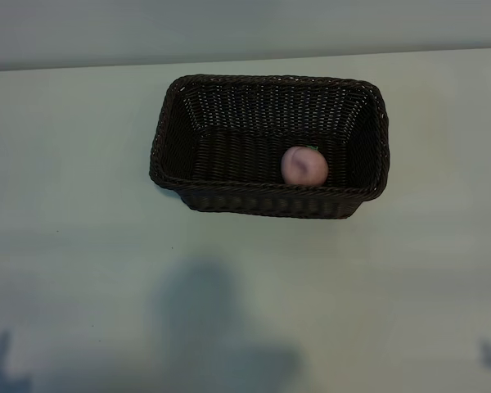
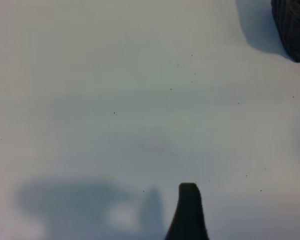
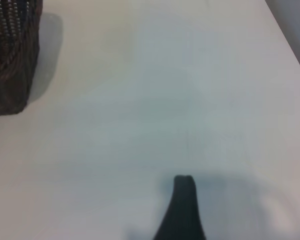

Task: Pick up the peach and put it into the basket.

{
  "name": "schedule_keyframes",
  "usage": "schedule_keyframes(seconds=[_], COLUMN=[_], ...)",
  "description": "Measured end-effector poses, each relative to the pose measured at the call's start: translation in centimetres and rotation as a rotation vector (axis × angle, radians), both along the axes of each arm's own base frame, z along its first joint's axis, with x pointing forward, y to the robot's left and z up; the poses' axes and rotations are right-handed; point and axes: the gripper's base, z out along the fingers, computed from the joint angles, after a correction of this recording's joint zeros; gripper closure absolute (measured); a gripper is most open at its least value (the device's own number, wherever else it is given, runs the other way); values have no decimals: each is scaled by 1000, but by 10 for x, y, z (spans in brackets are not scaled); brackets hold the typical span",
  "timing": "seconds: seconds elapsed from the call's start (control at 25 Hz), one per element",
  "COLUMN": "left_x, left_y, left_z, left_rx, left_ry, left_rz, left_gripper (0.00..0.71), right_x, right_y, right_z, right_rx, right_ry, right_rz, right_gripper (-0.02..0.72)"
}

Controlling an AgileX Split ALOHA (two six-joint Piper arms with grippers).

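The pale-pink peach lies inside the dark-brown woven basket, against its front wall and right of the middle. No gripper is near it. Neither gripper shows in the exterior view. In the left wrist view one dark finger hangs over bare table, with a corner of the basket far off. The right wrist view has one dark finger over bare table, and the basket's end stands well away. Nothing is held by either gripper, and both stand shut.
The basket sits at the back middle of a pale table. Soft shadows fall on the front of the table. The table's far edge meets a grey wall. In the right wrist view a table edge runs close by.
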Motion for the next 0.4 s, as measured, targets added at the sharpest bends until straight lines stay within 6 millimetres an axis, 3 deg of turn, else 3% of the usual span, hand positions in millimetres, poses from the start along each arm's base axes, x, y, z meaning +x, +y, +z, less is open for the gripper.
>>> schedule_keyframes(seconds=[0.4], left_x=[0], left_y=[0], left_z=[0], left_rx=[0], left_ry=[0], left_rz=[0], left_gripper=[120], right_x=[6], right_y=[3], right_z=[-3], right_rx=[21], right_ry=[-31], right_rz=[61], right_gripper=[108])
